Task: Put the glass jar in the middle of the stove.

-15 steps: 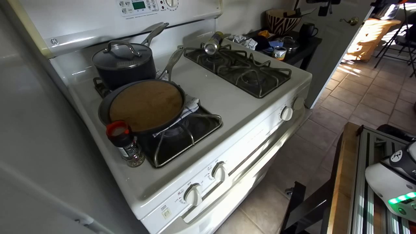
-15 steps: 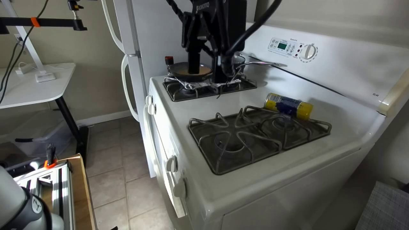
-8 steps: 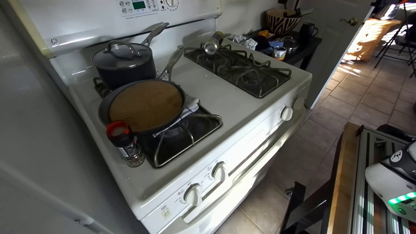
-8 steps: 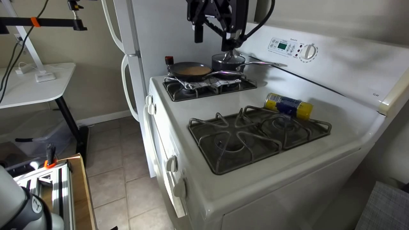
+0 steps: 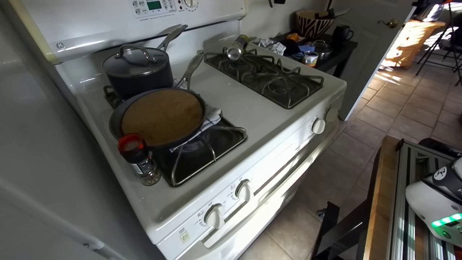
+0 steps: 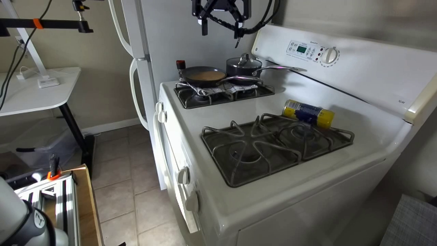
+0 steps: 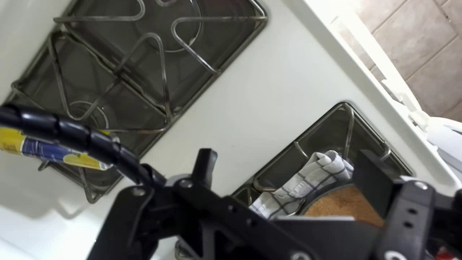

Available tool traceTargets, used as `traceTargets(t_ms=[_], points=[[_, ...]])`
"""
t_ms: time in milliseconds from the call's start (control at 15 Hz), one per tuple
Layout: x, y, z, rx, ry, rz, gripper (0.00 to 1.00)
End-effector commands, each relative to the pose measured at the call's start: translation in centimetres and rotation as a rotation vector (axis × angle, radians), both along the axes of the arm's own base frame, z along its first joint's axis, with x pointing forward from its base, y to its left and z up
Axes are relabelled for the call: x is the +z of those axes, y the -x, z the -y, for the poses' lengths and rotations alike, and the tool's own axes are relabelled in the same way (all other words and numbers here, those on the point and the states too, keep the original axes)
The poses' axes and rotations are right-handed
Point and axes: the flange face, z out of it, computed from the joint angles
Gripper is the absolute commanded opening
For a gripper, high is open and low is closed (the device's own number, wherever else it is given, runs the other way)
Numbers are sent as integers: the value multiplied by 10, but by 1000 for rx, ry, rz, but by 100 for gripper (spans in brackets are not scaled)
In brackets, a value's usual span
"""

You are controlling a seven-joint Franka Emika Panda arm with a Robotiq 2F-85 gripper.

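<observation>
Up goes the gripper [image 6: 220,32]! Against 1 second ago it rides higher: in an exterior view it no longer screens the frying pan [image 6: 203,76] or the pot [image 6: 241,70], and both show beneath it, well apart from the fingers [image 6: 204,27]. The jaws? Spread wide, nothing between them. And here's the glass jar [image 5: 142,162], unmoved, upright near a side edge of the stove [image 5: 225,97], just beside the pan, its red lid [image 5: 130,143] showing; whether the 2 touch, I can't tell. For the task I'd call that 0 progress on the carry, with the target, the white middle strip [image 7: 234,119] between 2 sets of burner grates [image 7: 164,79], still waiting. This lift looks like room being made for an approach, though it could be a retreat. Next should come a swing out over that edge and a straight descent, jaws straddling the jar. Danger spot: the pan's rim crowds it, and 1 nudge could tip it.
</observation>
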Motion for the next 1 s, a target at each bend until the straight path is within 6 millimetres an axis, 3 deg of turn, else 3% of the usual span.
traceTargets(t_ms=[0,267,467,800,933], points=[[3,-2,-4,18,1,3,100],[5,-4,-2,38,2,6,100],[-6,-13,-60,253,-14,55,100],[-16,-19,-176,525,-67,145,100],[-21,-15,-206,634,-97,159,100]])
